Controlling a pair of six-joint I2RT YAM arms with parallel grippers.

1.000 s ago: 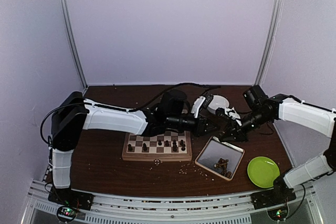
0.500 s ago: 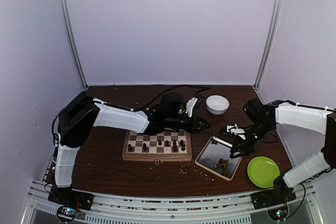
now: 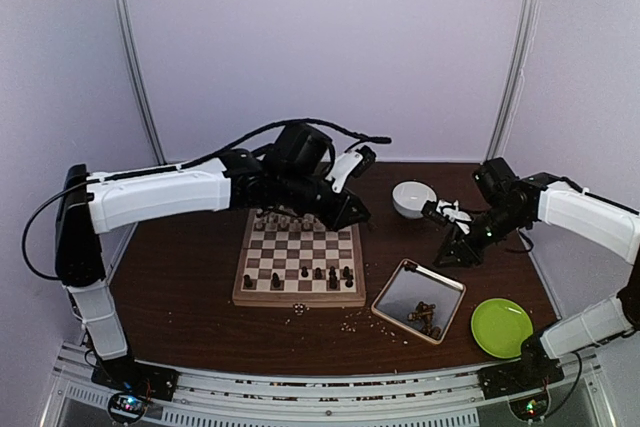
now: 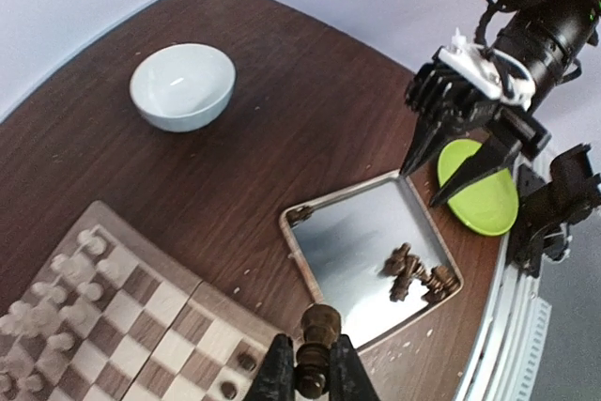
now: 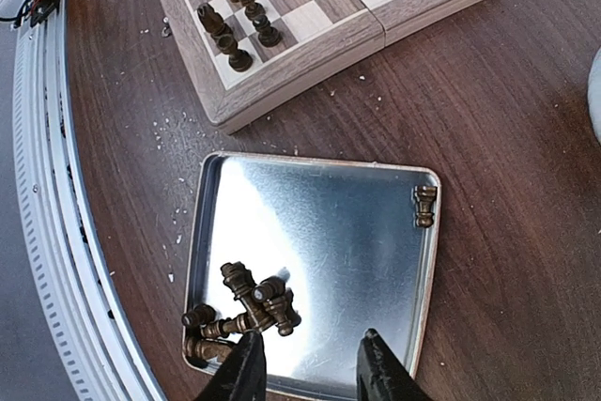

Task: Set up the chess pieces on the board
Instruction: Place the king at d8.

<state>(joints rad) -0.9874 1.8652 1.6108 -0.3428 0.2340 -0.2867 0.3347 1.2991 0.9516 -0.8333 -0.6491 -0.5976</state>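
Top external view placed the square wooden chessboard with cream and brown checks [image 3: 300, 265] left of centre on the dark wooden table [image 3: 180, 287]. The shiny rectangular metal tray [image 3: 388, 297] sat just to its right, a lime-green round plate [image 3: 501, 327] lay further right and nearer, and a white round bowl [image 3: 412, 198] stood at the far side. The left gripper [image 3: 352, 215] hung over the board's far right corner and hid part of the far row. It seemed to be raised clear of the board, though the steep angle left that uncertain, and its jaws could not be read from this height.

The left wrist camera settled the grip. The fingers [image 4: 279, 373] were clamped on a dark brown turned chess piece [image 4: 320, 331]; only its knobbed top showed above them, and its base was cut off at the bottom edge. Cream chess pieces [image 4: 56, 293] stood along the board's far rows, too blurred to count.

The right gripper [image 5: 313, 368] hung above the tray's right rim, jaws parted with nothing between them. A heap of dark chess pieces [image 5: 246, 305] lay in the tray's near right corner, so overlapped that their number could not be told. A lone dark piece [image 5: 424, 206] lay against the far rim. More dark chessmen [image 5: 230, 30] stood on the board's near rows.
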